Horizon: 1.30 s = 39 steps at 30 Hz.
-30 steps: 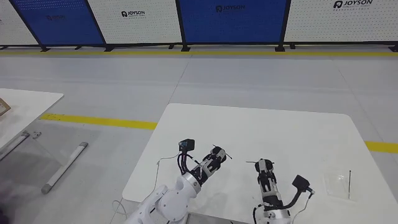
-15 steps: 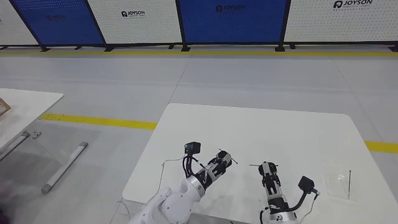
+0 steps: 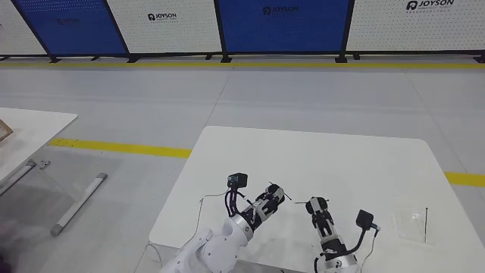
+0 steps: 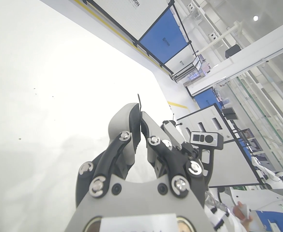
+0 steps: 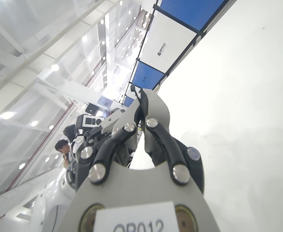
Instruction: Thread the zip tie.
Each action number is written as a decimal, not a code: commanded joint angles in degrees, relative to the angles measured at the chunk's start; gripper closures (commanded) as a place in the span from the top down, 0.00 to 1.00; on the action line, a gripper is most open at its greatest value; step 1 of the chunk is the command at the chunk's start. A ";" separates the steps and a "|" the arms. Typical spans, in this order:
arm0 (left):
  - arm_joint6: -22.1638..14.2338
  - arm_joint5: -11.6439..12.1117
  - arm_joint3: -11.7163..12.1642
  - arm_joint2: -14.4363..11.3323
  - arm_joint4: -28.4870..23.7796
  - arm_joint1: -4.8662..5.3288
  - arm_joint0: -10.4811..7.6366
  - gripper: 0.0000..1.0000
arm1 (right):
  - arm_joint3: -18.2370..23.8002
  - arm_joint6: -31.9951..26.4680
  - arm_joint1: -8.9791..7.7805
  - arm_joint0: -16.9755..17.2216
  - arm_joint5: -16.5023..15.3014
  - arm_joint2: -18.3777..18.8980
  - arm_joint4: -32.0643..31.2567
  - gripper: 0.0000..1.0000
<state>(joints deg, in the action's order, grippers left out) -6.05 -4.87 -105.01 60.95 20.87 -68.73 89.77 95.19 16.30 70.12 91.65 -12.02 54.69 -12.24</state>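
While poised over the smooth white table (image 3: 303, 152), clenched shut at the left gripper (image 4: 140, 112) on a thin, flat black zip tie (image 4: 139, 100), with its pointed tip poking past the ribbed dark pads (image 4: 133, 119). To the right, pinched just as tight at the right gripper (image 5: 141, 97) on a black, blocky-headed strip (image 5: 134, 90). Cannot tell whether one tie or two. Farther right, flat on the table, a clear plastic bag (image 3: 408, 224) beside a thin black stick (image 3: 426, 218).

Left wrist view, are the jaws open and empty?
No, the left gripper has its jaws shut on a thin black zip tie poking past the tips.
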 commanded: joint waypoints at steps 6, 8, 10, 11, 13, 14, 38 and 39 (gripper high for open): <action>0.00 0.00 0.00 0.00 0.00 0.00 0.00 0.00 | 0.40 0.68 0.17 0.48 -0.13 0.11 -0.07 0.00; 0.00 0.00 0.00 0.00 0.00 0.00 0.00 0.00 | 0.40 0.68 0.17 0.48 -0.13 0.11 -0.07 0.00; 0.00 0.00 0.00 0.00 0.00 0.00 0.00 0.00 | 0.37 1.34 0.27 0.53 0.65 0.52 0.12 0.00; 0.00 0.00 0.00 0.00 0.00 0.00 0.00 0.00 | 0.52 2.04 0.40 0.66 1.22 0.59 -0.01 0.00; 0.00 0.00 0.00 0.00 0.00 0.00 0.00 0.00 | 0.56 2.54 0.58 0.80 1.96 0.70 0.18 0.00; 0.00 0.00 0.00 0.00 0.00 0.00 0.00 0.00 | 0.45 2.51 0.72 0.60 3.09 0.63 -0.09 0.00; 0.00 0.00 0.00 0.00 0.00 0.00 0.00 0.00 | -0.88 -1.92 2.00 -1.59 5.77 0.30 1.97 0.00; 0.00 0.00 0.00 0.00 0.00 0.00 0.00 0.00 | -0.95 -2.07 2.10 -1.73 5.94 0.28 1.96 0.00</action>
<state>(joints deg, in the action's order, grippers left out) -6.05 -4.87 -105.01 60.95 20.87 -68.73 89.76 94.30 14.38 72.13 90.05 -6.25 55.00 -10.27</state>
